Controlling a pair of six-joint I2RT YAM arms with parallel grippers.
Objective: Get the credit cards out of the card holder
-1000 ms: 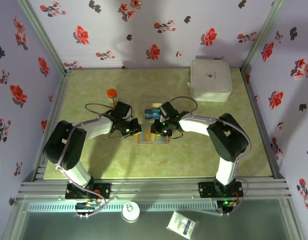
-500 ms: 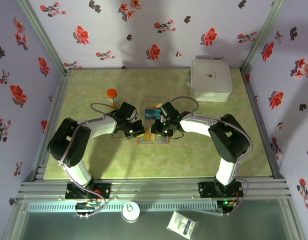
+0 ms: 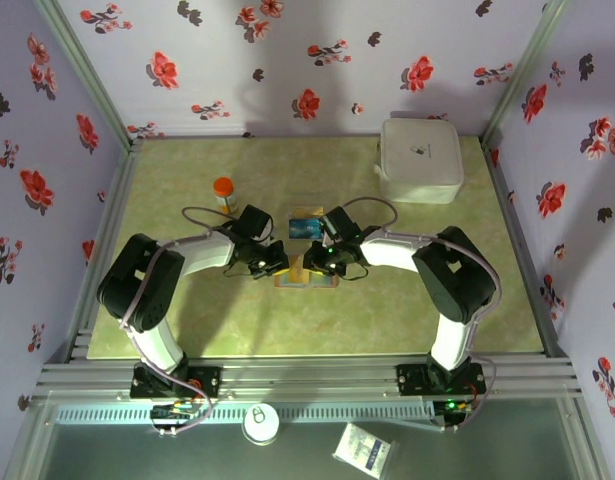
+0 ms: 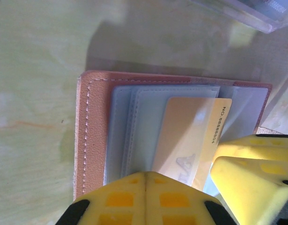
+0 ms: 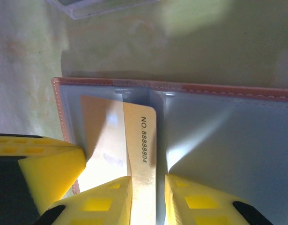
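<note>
Green table (image 3: 413, 297): left hand (image 4: 146, 182) closed, pressing card holder (image 4: 83, 140); right hand (image 5: 148, 187) closing on yellow card (image 5: 139, 136).

Green table (image 3: 187, 320), card holder (image 3: 307, 279), bottle (image 3: 223, 193), white case (image 3: 420, 160)

card holder (image 4: 85, 140) lies open & flat near table centre: tan-brown leather w/ stitched edge, blue-grey see-thru sleeves inside. yellow-tan card (image 4: 190, 136) sticks partway out of one sleeve, part still under the plastic, slightly tilted vs the holder, printed no. along its exposed end. teal-blue card (image 3: 305, 226) lies flat just far of the holder.
</note>
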